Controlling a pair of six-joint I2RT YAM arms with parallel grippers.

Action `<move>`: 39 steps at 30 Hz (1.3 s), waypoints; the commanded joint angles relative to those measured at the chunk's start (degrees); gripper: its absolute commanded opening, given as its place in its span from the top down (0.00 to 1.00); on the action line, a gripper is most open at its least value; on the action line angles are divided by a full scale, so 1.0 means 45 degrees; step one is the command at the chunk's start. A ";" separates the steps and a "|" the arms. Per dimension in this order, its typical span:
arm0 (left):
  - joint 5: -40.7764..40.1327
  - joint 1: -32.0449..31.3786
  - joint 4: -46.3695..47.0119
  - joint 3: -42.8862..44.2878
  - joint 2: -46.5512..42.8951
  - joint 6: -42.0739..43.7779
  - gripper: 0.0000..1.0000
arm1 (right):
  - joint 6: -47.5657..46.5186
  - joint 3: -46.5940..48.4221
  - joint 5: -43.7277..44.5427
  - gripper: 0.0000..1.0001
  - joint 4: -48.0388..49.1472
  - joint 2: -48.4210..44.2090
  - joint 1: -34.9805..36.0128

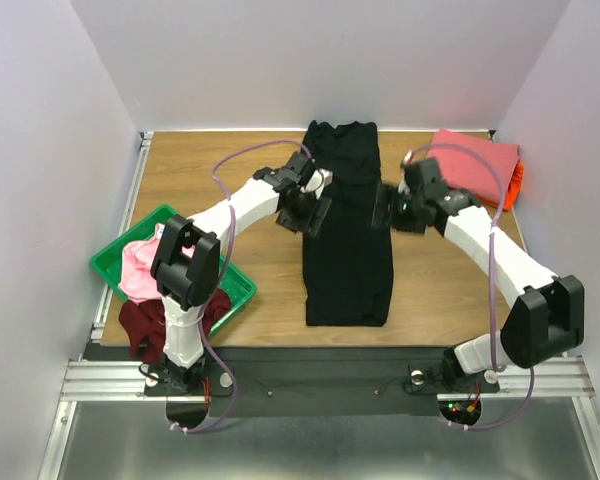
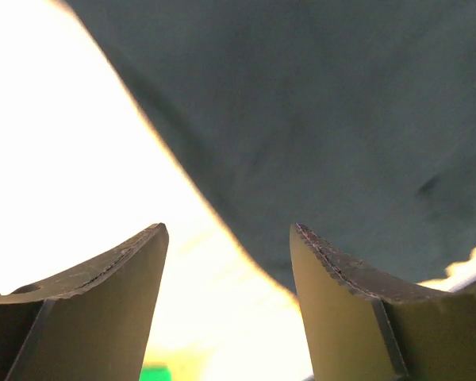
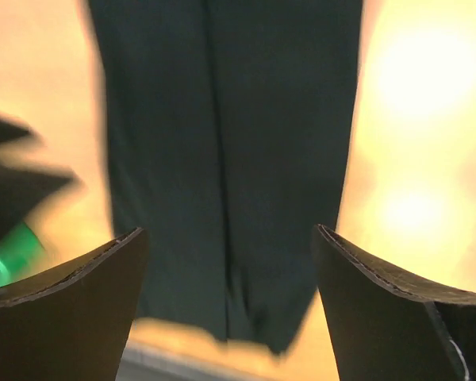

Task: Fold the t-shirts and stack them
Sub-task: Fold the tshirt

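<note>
A large black t-shirt (image 1: 348, 230) lies on the wooden table as a long narrow strip running from the back toward the front. My left gripper (image 1: 317, 212) hovers at the strip's left edge, open and empty. In the left wrist view the black cloth (image 2: 341, 119) fills the upper right beyond the spread gripper (image 2: 228, 230). My right gripper (image 1: 383, 208) stands at the strip's right edge, also open. In the right wrist view the black shirt (image 3: 230, 159) runs lengthwise ahead of this gripper (image 3: 230, 234), which holds nothing.
A folded coral-pink t-shirt (image 1: 470, 165) rests at the back right with an orange one (image 1: 514, 182) showing under its right side. At the front left, a green tray (image 1: 115, 262) holds a light pink tee (image 1: 138, 268) and a dark maroon tee (image 1: 145, 322) spilling over its rim.
</note>
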 commanded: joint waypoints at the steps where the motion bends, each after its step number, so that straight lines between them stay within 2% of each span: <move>1: -0.0097 -0.0098 -0.1395 -0.0795 -0.1564 -0.0378 0.26 | 0.1012 -0.1750 0.0077 0.14 -0.3169 -0.0989 0.0769; 7: 0.0411 -0.0137 -0.0890 -0.3412 -0.2776 -0.0965 0.26 | 0.1598 -0.2399 0.0331 0.18 -0.5203 -0.1751 0.1494; 13: 0.0587 -0.0137 -0.0948 -0.3629 -0.3110 -0.0907 0.27 | 0.2477 -0.3277 -0.0098 0.23 -0.5772 -0.1851 0.2078; 26: 0.1857 -0.0332 -0.0831 -0.4215 -0.2427 -0.1981 0.28 | 0.2926 -0.5034 -0.0139 0.30 -0.3703 -0.0757 0.2627; 31: 0.1721 -0.0469 -0.1064 -0.4118 -0.2251 -0.1981 0.28 | 0.2965 -0.5387 0.0349 0.32 -0.2845 -0.0542 0.2646; 39: 0.1545 -0.0625 -0.1573 -0.3902 -0.2153 -0.2020 0.28 | 0.3220 -0.5681 0.0018 0.36 -0.1632 0.0142 0.2646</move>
